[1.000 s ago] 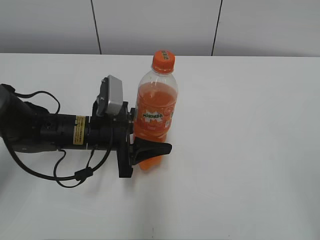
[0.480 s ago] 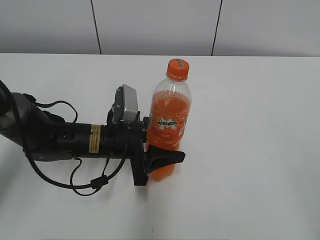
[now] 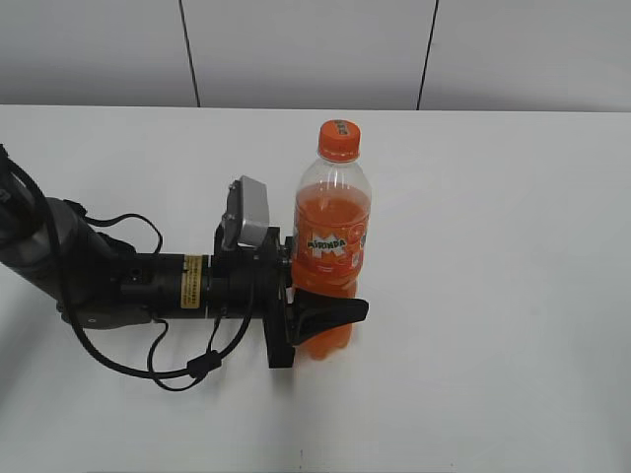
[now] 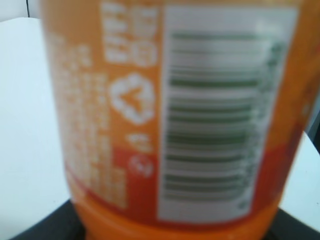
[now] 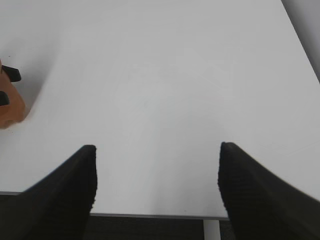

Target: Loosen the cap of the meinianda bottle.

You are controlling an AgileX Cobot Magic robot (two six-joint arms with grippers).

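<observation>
The left gripper, black and lying level, clamps the lower body of the tall clear plastic bottle of orange soda, which stands upright on the white table. Its small ribbed orange screw cap sits at 12 o'clock. The right gripper hangs wide apart, the bottle at its 10 o'clock.

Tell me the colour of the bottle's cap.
Orange, with dark print on top; the cap shows best in the exterior view.
</observation>
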